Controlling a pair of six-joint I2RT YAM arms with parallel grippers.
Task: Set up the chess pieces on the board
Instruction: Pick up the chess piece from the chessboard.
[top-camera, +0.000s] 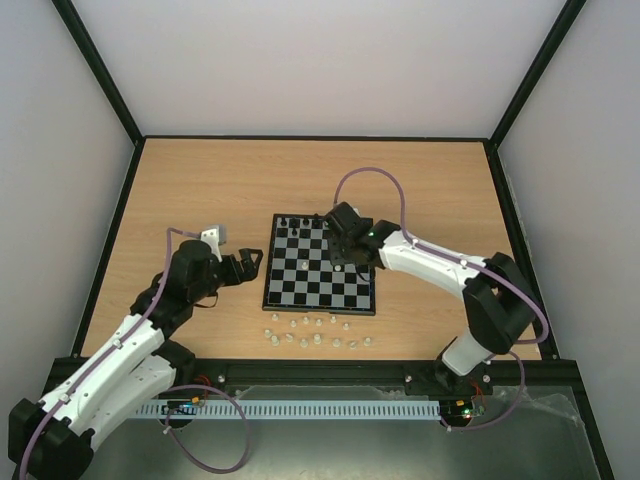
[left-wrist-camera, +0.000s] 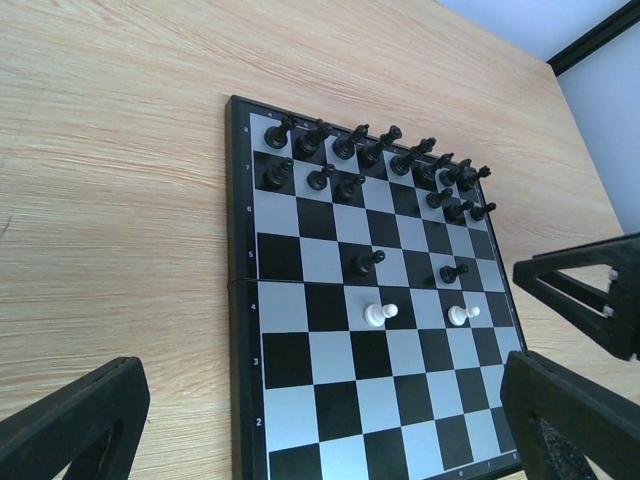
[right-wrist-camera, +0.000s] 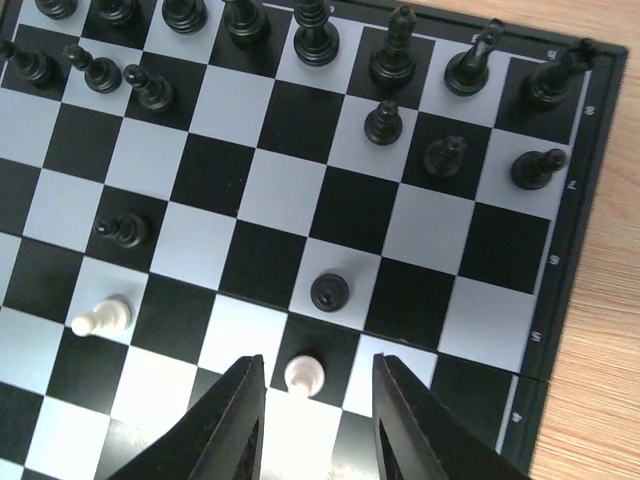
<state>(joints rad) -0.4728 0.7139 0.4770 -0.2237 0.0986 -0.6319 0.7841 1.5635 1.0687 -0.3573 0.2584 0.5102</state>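
Wood-grain table (left-wrist-camera: 120, 150) — matt, smooth. The board (left-wrist-camera: 285, 215) has smooth squares with a faint sheen; white chess pieces (right-wrist-camera: 304, 375) — glossy plastic.

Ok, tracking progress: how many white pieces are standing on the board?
2 white pieces: one between the right gripper's open fingers, the other farther along the same rank.

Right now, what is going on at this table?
The right gripper is over the chessboard, open around a white pawn standing in the middle rows. A second white pawn stands nearby. The left gripper hovers open beside the board. The other white pieces wait on the table; the black pieces are on the board.
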